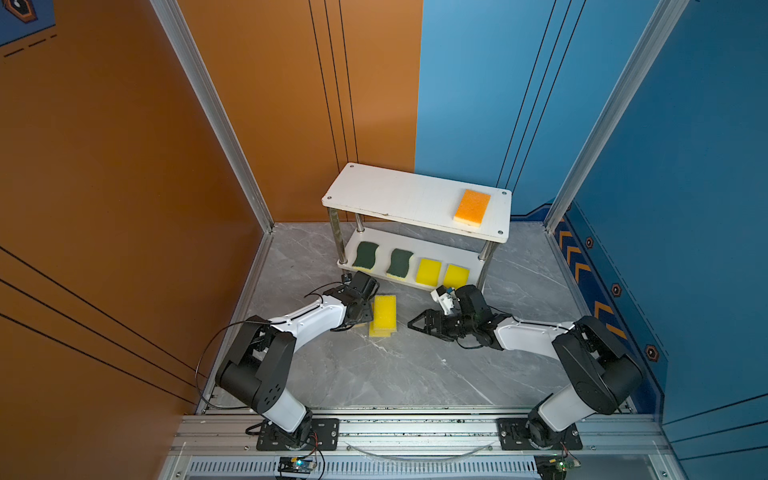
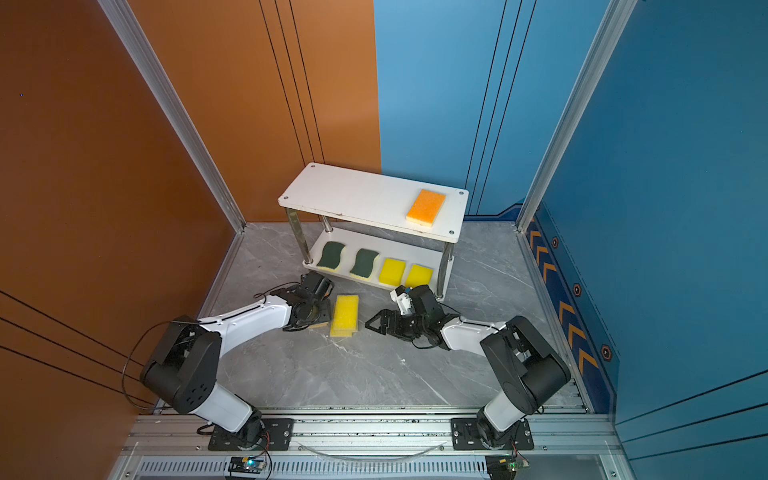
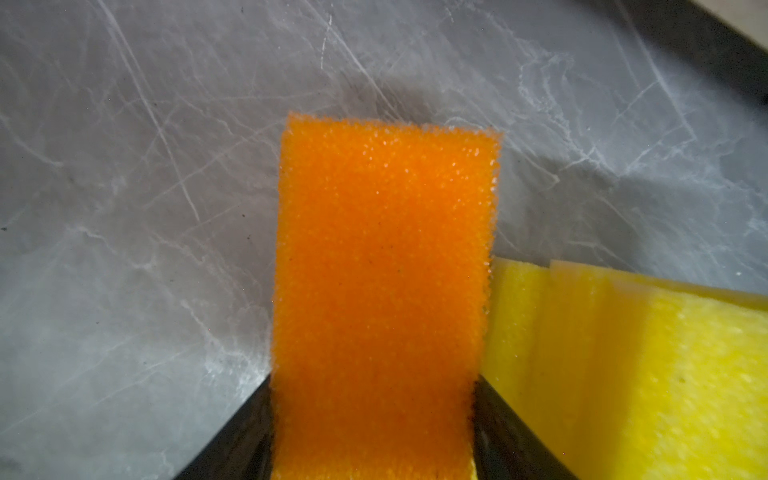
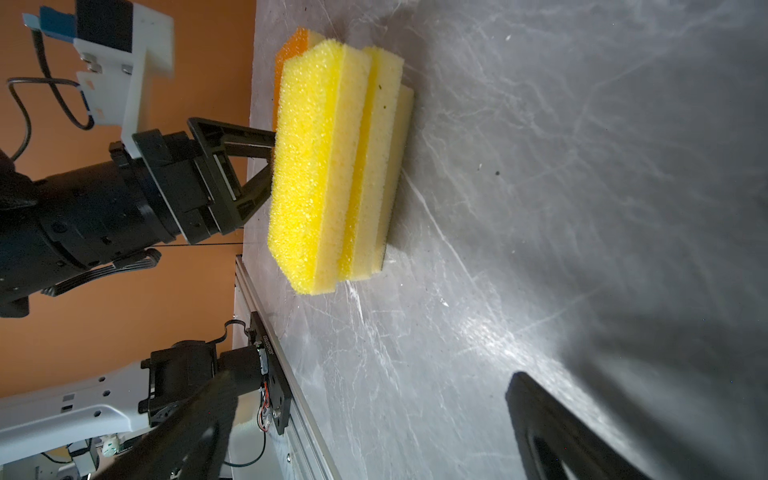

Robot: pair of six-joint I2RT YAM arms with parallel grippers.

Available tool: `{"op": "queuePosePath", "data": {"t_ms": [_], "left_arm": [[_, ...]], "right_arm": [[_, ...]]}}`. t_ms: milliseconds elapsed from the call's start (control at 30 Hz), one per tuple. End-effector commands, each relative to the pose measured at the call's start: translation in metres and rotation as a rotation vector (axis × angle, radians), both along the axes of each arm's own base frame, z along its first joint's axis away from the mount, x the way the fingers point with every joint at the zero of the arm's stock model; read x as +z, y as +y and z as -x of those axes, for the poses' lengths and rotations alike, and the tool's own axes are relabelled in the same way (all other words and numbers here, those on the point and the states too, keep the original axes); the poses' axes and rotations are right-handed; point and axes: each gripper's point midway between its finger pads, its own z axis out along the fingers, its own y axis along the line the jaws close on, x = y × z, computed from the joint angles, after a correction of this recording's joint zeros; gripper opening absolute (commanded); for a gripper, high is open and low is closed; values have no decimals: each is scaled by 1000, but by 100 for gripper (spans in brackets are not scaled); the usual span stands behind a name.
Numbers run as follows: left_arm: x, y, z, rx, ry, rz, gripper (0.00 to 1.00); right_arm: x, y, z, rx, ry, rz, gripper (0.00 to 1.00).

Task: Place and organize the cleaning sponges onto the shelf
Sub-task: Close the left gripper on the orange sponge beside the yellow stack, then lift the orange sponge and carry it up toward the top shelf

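Your left tool [image 3: 374,436] had its jaws on either side of an orange sponge [image 3: 382,270] lying flat on the table, its long axis running straight out from the tool; whether they were pinching it yet, you could not tell. The yellow stack [image 1: 383,316] lay just beside it, towards your right tool. Your right tool [image 1: 424,324] lay low, spread and empty, pointing at that stack.

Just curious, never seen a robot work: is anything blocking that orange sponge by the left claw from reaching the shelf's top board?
Nothing visible does. The orange sponge sits on the table between the left gripper jaws, a yellow stack beside it. The top board is bare except for another orange sponge at one end.
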Motion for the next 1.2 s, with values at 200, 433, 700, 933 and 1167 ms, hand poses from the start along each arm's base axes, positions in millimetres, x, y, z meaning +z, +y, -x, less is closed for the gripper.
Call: {"op": "queuePosePath", "data": {"t_ms": [200,433,700,933,1167], "left_arm": [[6,-1,-1,-12,-5,14,67],[21,-2,-2,-28,-39,27,64],[38,0,-1,-29,-69,33,64],[57,1,-1,-31,-109,48,64],[87,-1,0,-51,-164,76,64]], "right_arm": [[5,5,-4,9,-3,-24,100],[5,7,-4,11,-1,-30,100],[3,7,-4,11,5,-30,100],[3,9,-5,10,12,-40,100],[3,10,-5,12,15,-43,100]]}}
